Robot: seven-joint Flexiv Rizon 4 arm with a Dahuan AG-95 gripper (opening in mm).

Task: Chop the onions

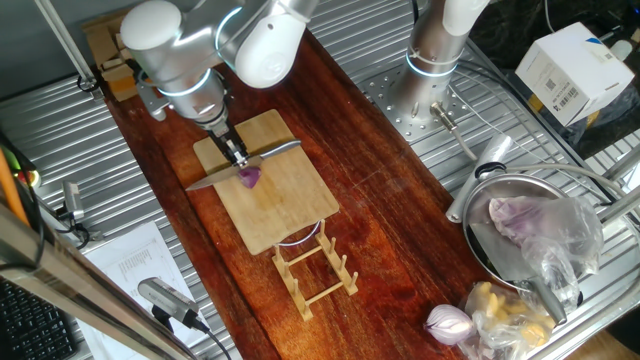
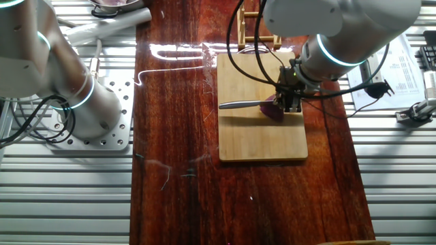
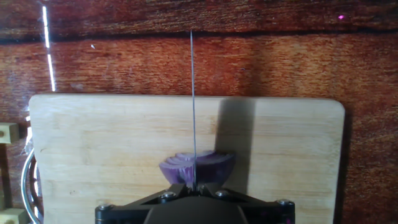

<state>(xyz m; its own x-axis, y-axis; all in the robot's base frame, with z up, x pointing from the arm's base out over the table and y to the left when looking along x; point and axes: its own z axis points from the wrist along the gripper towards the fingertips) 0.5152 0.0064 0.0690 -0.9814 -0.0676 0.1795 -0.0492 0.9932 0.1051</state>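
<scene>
Under the hand sits the dark red wooden table (image 1: pixel 370 200), running off both ways from it; a ribbed metal surface (image 1: pixel 60 130) flanks it on either side. Robot arm (image 1: pixel 190 50) reaches in over the near end of the board in one fixed view, gripper (image 1: pixel 235 155) pointing down. Directly below the gripper is the light wooden cutting board (image 2: pixel 259 136), flat on the table. Past the board's far edge from the hand stands a small wooden rack (image 1: pixel 315 270), just beside the board. Well away from the hand, off the wood: a metal pot (image 1: pixel 500 235) holding a plastic-wrapped pale purple lump (image 1: pixel 535 225), and a whole red onion (image 1: pixel 448 322) near it. Gripper fingers are clamped on the blade of a knife (image 1: pixel 255 162), near its handle; grip point is hidden by the hand body in the hand view, but both fixed views show the knife carried by it. Blade runs straight out from the hand, edge down, seen as a thin line in the hand view. Onion wedge (image 3: pixel 198 168) sits on the board right below the fingers, cut face with paler rings visible; blade line crosses its middle. Can't tell how deep the blade sits in it.
</scene>
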